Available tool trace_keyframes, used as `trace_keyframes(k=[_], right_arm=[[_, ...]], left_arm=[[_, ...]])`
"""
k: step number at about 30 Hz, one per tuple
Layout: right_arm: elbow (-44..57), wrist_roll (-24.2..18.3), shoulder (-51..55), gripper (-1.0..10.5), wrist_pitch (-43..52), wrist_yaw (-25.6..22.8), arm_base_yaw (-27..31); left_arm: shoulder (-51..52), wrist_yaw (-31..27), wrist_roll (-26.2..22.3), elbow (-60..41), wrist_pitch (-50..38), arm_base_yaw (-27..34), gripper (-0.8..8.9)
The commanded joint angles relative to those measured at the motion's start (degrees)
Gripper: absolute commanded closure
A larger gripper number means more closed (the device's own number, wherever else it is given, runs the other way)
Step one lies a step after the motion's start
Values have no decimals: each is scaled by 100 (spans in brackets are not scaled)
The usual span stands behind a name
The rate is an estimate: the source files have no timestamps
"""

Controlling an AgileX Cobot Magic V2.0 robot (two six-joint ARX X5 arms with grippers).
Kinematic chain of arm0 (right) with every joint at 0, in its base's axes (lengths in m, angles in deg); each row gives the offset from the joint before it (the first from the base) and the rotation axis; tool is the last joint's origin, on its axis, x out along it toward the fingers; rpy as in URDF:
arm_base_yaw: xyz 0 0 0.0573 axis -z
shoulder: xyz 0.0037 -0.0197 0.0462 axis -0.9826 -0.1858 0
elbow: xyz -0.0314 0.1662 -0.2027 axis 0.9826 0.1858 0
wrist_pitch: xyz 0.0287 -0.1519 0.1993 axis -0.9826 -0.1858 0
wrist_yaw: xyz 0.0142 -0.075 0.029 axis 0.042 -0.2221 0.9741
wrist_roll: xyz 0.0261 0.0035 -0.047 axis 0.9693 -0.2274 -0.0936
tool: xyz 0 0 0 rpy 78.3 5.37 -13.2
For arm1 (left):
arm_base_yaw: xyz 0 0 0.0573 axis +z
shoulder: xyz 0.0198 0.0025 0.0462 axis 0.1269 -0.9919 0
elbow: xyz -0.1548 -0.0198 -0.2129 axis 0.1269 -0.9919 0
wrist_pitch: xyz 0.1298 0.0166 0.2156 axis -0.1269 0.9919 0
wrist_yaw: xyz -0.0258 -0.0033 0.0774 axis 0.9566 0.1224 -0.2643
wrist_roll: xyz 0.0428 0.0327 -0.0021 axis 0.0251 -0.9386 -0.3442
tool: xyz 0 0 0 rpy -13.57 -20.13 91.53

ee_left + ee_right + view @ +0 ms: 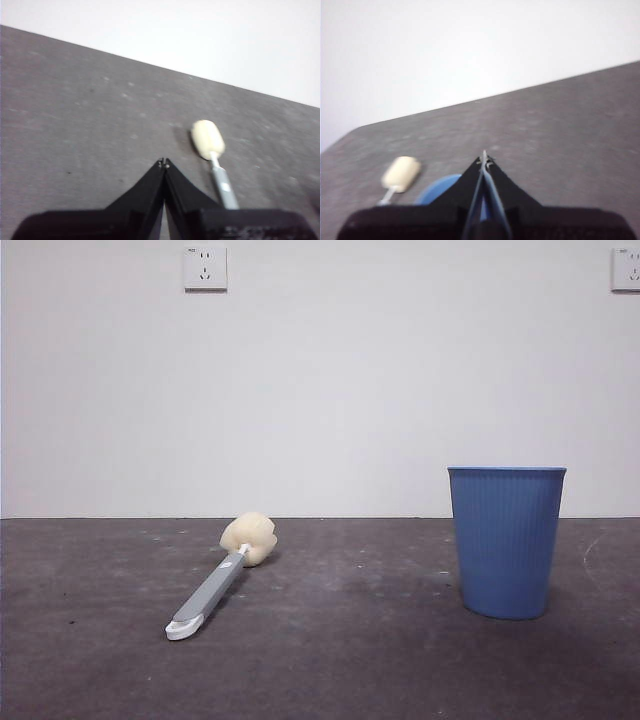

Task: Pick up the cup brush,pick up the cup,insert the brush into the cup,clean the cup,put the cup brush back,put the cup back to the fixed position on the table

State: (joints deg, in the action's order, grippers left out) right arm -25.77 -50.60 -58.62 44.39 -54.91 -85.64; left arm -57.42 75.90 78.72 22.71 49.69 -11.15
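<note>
1. Wall socket (205, 268), upper left of front view; a 2nd socket (627, 268) at upper right edge. Not task items.
2. Cup brush (218, 586), lower left-centre of front view: lying flat on the table (340, 660), white looped end nearest camera, sponge head toward the wall. Untouched; nothing holds it.
3. Left gripper (164, 162): lower centre of left wrist view, jaws pressed together tip to tip, holding nothing. Brush head and neck show just right of the tips in that frame; gripper is above the table, apart from the brush.
4. Cup (506, 541), right of front view: upright, mouth up, well apart from brush. Standing free.
5. Right gripper (484, 159): lower centre of right wrist view, jaws closed, empty. Cup rim shows partly behind the jaws at lower centre; view blurred, exact gap unclear.
6. Neither arm shows in front view.
7. Judgement: step 1 (pick up brush) not yet begun; task at its start.
8. Advice for step in hand: open left jaws first, line them across the grey handle at mid-length, not on the sponge or thin neck. Descend square to the table, close firmly. Handle lies low, so tips should reach close to the table w/o scraping. Risk: handle rolling or pivoting if caught off-centre.
</note>
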Motion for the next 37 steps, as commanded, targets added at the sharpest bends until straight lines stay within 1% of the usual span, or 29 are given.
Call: trace_keyframes(k=[1,3,6,10,12,16,18,21,25,33,35,37], right_arm=[[-435,-20,-452,959,-153,389,2],[-800,-216,-802,959,-474,605,0],[-1360,-625,-1298,959,-1049,994,-2],[-2081,-1099,-1773,959,-1947,1384,-2],[-2387,-1322,-1908,959,-2424,1502,-2],[-2887,-1698,-2004,959,-3220,1497,-2],[-3097,-1786,-2006,958,-3517,1495,-2],[-3333,-1884,-2022,958,-3818,1493,-2],[-3526,-1967,-2072,958,-4013,1482,-2],[-3563,-1971,-2175,958,-4072,1473,-2],[-3563,-1996,-2184,934,-4070,1471,-2],[-3563,-2013,-2192,846,-4068,1447,-2]], left_arm=[[-199,289,92,361,188,9,820],[-393,474,87,651,378,9,820],[-765,850,57,1117,634,9,820],[-1355,1285,-142,1744,990,9,820],[-1652,1469,-254,2017,1191,9,820],[-2201,1788,-485,2487,1552,7,820],[-2417,1904,-634,2695,1709,2,820],[-2608,1921,-826,2929,1919,-4,820],[-2662,1971,-868,3038,2044,-39,820],[-2662,2028,-866,3040,2085,-39,820],[-2662,2028,-859,3038,2083,-39,817],[-2662,2028,-857,3038,2083,-39,805]])
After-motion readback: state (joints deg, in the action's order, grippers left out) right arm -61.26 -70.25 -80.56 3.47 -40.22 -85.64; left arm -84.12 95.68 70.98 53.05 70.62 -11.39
